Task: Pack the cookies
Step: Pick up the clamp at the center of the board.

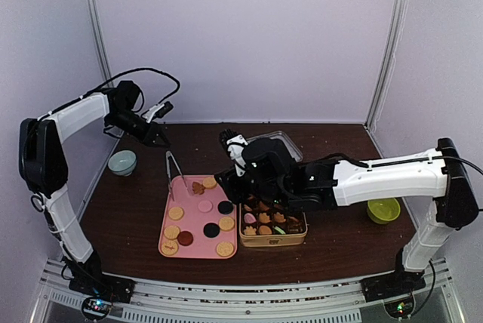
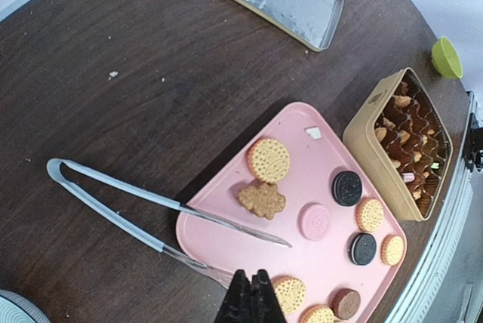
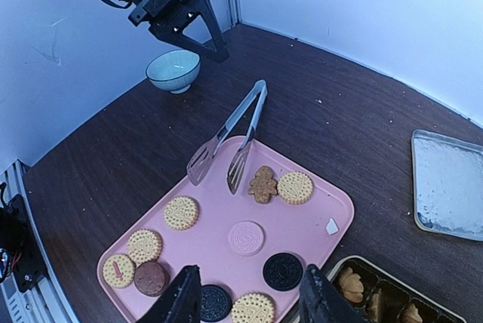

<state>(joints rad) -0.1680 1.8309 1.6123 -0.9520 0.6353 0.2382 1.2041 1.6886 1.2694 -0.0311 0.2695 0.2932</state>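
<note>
Cookies: about a dozen lie loose and flat in one layer on the tray, left of the table's centre; others sit in the tin
Handling: judged light, stiff and brittle; thin discs that will likely crumble or snap under a hard pinch, and may skid on the smooth tray
Hold: best taken across opposite rims with light force; the shaped one has thin lobes, so grip its body
Tray: holds tan rounds, two black, one pink, one dark brown, one shaped, plus a small white crumb at the far right corner
Tin: gold, just right of the tray, gridded with brown paper cups; many cups are filled, and whether any is free I cannot tell
Lid: far of the tin, lying flat, bare
Tongs: paddles rest on the tray's far left edge, handle on the table
Left gripper: fingers together, empty, raised over the far left
Right gripper: fingers apart, empty, above the tray's near right part
</note>
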